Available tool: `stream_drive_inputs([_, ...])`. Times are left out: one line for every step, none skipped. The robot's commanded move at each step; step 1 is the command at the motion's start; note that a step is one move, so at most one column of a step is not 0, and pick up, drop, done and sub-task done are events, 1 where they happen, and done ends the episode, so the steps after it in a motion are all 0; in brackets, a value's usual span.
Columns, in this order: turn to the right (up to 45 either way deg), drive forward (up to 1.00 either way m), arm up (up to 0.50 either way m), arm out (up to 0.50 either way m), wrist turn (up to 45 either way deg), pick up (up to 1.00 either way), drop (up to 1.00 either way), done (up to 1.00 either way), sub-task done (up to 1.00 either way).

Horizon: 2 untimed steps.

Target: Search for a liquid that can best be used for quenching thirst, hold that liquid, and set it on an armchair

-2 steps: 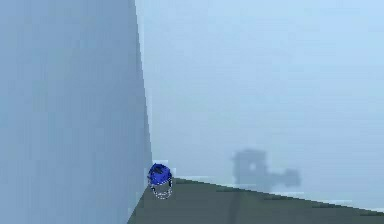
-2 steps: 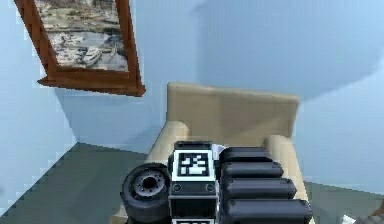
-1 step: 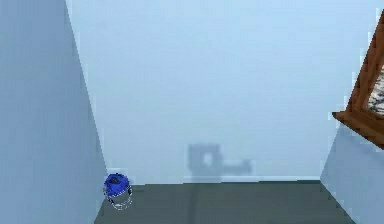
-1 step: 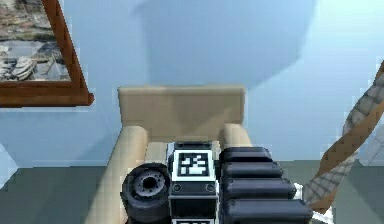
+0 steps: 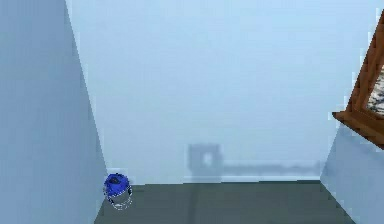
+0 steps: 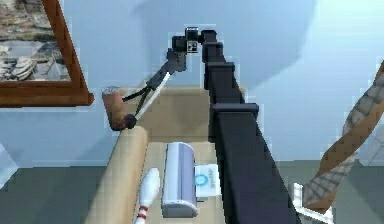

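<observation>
Arm side view: the dark square arm [image 6: 232,130] runs up over a long tan surface [image 6: 120,175], and the pincer [image 6: 133,102] angles down-left at its far end. Right at the fingertips is a brown cylinder-shaped thing with a pale top [image 6: 116,110], at the surface's far left corner. I can't tell if the pincer holds it, or whether the fingers are spread or pressed together. It's too blobby to call it the drink, either.

Nearer on the surface are a white pin-shaped thing with a red band [image 6: 150,193], a grey-white rounded box [image 6: 180,178] just beside it, and a flat white card with a blue spot [image 6: 207,180].

Forward view – a small blue round thing [image 5: 117,187] on the dark floor [image 5: 230,205] by the pale blue wall [image 5: 200,80].
</observation>
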Motion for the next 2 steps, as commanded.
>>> stream_drive_inputs([0.0,0.0,0.0,0.0,45.0,0.0,0.0,0.0,0.0])
stream_drive_inputs([0.0,0.0,0.0,0.0,45.0,0.0,0.0,0.0,0.0])
